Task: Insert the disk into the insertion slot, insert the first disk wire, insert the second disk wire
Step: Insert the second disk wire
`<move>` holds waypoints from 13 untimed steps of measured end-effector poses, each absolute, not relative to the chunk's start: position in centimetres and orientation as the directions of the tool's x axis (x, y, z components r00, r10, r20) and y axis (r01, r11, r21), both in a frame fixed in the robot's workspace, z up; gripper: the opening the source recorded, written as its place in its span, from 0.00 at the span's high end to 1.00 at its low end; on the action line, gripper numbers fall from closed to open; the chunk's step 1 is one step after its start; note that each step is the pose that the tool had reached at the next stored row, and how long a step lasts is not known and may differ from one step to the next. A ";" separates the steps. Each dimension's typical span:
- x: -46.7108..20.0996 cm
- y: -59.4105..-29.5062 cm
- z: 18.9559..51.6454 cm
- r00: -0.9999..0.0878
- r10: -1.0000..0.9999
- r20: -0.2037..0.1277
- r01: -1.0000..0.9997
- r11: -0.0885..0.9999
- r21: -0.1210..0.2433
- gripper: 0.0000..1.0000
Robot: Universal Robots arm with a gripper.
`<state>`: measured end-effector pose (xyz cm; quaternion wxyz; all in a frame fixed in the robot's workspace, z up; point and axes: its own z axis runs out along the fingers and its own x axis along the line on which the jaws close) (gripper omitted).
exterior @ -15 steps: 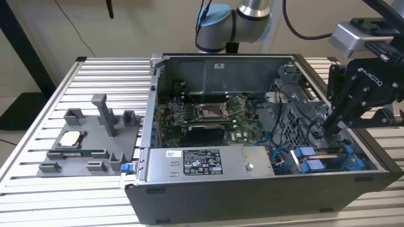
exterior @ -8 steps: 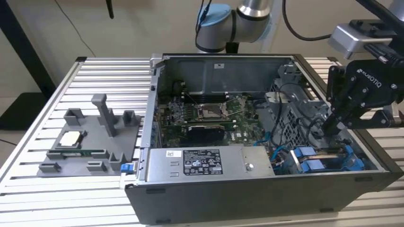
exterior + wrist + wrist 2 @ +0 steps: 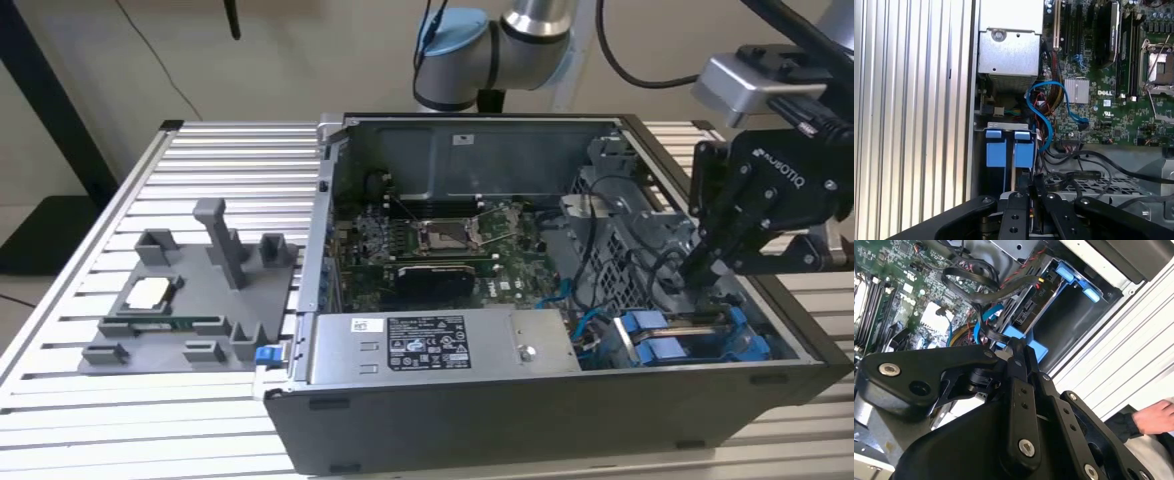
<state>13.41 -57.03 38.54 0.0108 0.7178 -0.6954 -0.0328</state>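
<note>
The second wrist view alone catches a person's hand (image 3: 1155,419) at the lower right of the frame, beyond the computer case (image 3: 534,420), while the exterior view alone takes in the grey fixture tray (image 3: 187,300) at its left. In the exterior view the gripper (image 3: 701,268) reaches down into the case at right, fingers drawn together, though on what I cannot tell. Just below it the disk (image 3: 667,345) sits seated in the insertion slot (image 3: 694,335), its blue carrier showing beside a second blue carrier (image 3: 995,150) in the first wrist view.

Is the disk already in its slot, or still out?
In. The disk sits down in the slot of the drive cage, blue carrier tabs showing; the tool hangs right above it.
</note>
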 end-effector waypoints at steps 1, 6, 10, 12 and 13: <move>13.4 -57.0 38.5 0.031 -0.999 -0.032 -0.998 -0.033 0.061 0.84; 13.4 -57.0 38.3 0.031 -0.999 -0.031 -0.998 -0.033 0.061 0.84; 13.4 -57.0 38.1 0.031 -0.999 -0.029 -0.998 -0.033 0.061 0.84; 13.4 -57.0 38.0 0.031 -0.999 -0.029 -0.998 -0.032 0.061 0.84; 13.4 -57.0 38.0 0.031 -0.999 -0.028 -0.998 -0.032 0.061 0.84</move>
